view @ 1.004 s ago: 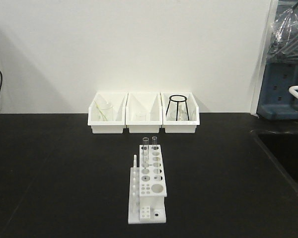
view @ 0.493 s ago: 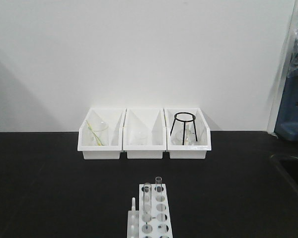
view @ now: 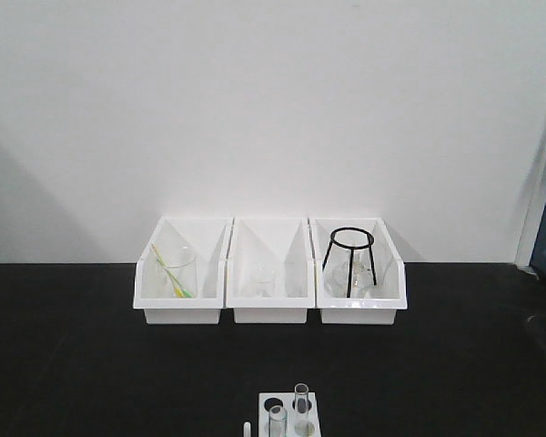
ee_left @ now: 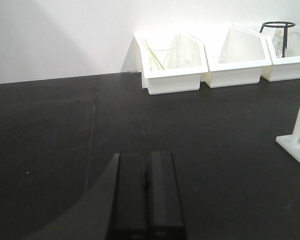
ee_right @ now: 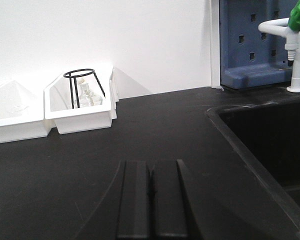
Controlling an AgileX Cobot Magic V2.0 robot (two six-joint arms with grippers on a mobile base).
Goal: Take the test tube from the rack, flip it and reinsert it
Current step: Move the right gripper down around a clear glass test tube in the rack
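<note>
Since half a second ago the front view has crept toward the wall. The rack (view: 288, 401) has slipped down to the bottom edge, with only its far end still in frame, and the three bins sit larger and lower in the picture.

The rack stands on the black table (view: 73, 364). Two glass tubes are upright in its holes: the far test tube (view: 301, 399) and the near test tube (view: 278, 421) just beside it. From the left wrist, only the rack's peg ledge (ee_left: 294, 144) shows, with one white peg upright. It lies ahead of the left pincer (ee_left: 147, 200) and well off to its right.

The left pincer's black fingers are pressed together, holding nothing and hanging above bare table. The right pincer (ee_right: 151, 200) is likewise closed flat on itself, gripping nothing and touching nothing.

Far ahead of both pincers, against the white wall, the bins touch side to side:
- The left bin (view: 144, 289) holds a beaker (view: 176, 271) with a yellow-green rod leaning in it.
- The middle bin (view: 271, 315) holds a small clear glass (view: 264, 280).
- The right bin (view: 393, 289) holds a black wire tripod (view: 350, 259) over clear glassware.

Only the right wrist view shows what lies to the right pincer's right: a sunken black sink (ee_right: 270, 150), a white tap with a green top (ee_right: 292, 45), and a blue pegboard (ee_right: 250, 45) behind it. The front view alone shows the tubes.
</note>
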